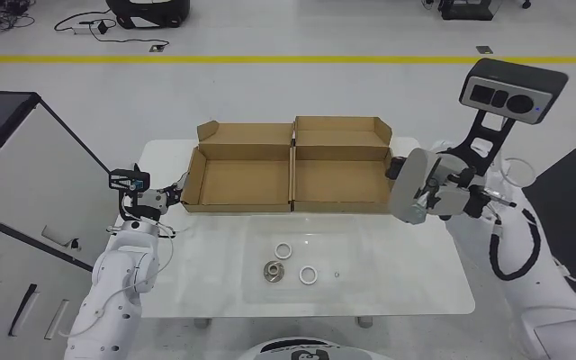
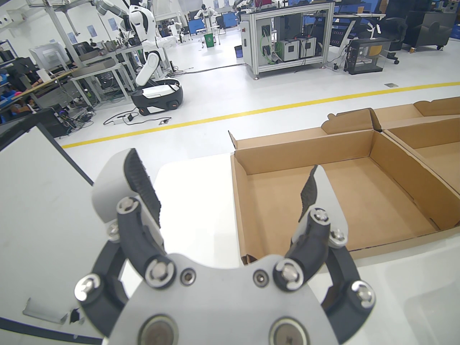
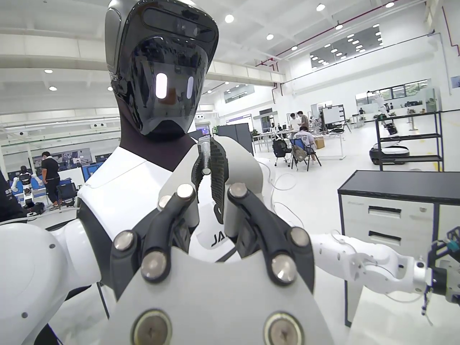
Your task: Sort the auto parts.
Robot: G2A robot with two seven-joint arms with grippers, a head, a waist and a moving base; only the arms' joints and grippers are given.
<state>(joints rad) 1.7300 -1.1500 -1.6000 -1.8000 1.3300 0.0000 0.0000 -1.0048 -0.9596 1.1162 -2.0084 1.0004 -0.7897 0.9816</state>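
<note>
Two open cardboard boxes stand side by side at the table's far side, the left box (image 1: 243, 184) and the right box (image 1: 340, 180), both with bare floors. In front of them lie two white rings (image 1: 283, 250) (image 1: 309, 274), a round metal part (image 1: 271, 269) and a tiny piece (image 1: 336, 274). My left gripper (image 1: 171, 193) (image 2: 222, 166) is open and holds nothing, just outside the left box (image 2: 359, 195). My right gripper (image 3: 208, 152) is shut on a threaded metal bolt (image 3: 205, 161), raised and turned back toward the robot; its arm is by the right box's outer side.
The white table (image 1: 405, 279) has free room on both sides of the loose parts. A slanted white panel (image 1: 54, 180) stands off the table's left edge. The box flaps (image 1: 342, 130) stand up along the far side.
</note>
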